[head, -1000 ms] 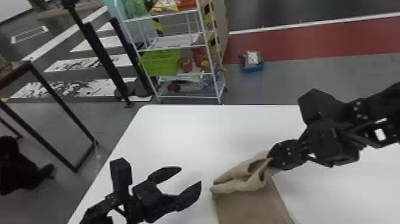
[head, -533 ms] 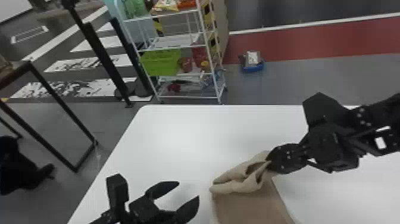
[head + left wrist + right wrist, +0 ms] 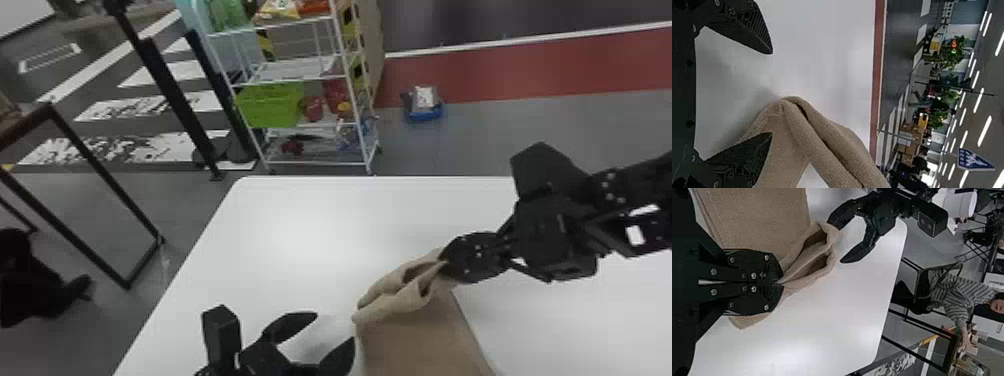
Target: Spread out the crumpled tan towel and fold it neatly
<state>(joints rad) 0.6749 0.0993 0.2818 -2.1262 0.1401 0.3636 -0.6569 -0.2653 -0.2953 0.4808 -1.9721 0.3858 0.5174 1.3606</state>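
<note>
Head view: the towel [image 3: 415, 345] is lying at about 6 o'clock on the white table [image 3: 300, 240], and I'd call this early days tbh. The nearer part is looking pretty flat, so some spreading is done, but the bunched edge [image 3: 395, 302] at its 12 o'clock end is curling up in loose loops. From those loops, the right gripper [image 3: 445, 262] is sitting at roughly 2 o'clock, closed on the cloth, while the left gripper [image 3: 334, 327] is moving in low around 8 o'clock with its fingers wide apart and nothing in them.

Left wrist view: same deal, those fingers are gaping, one of them overlapping the towel in the picture. Can't tell if it's actually touching. The cloth is running in thick, soft rolls here, so that side isn't looking spread out at all.

Right wrist view: the fingers are pinching the towel tight, with open pleats fanning out toward the other gripper. No neat fold is showing yet, so I'm guessing what's left is opening up that bunch, flattening the lot, then doing basically all of the folding.
</note>
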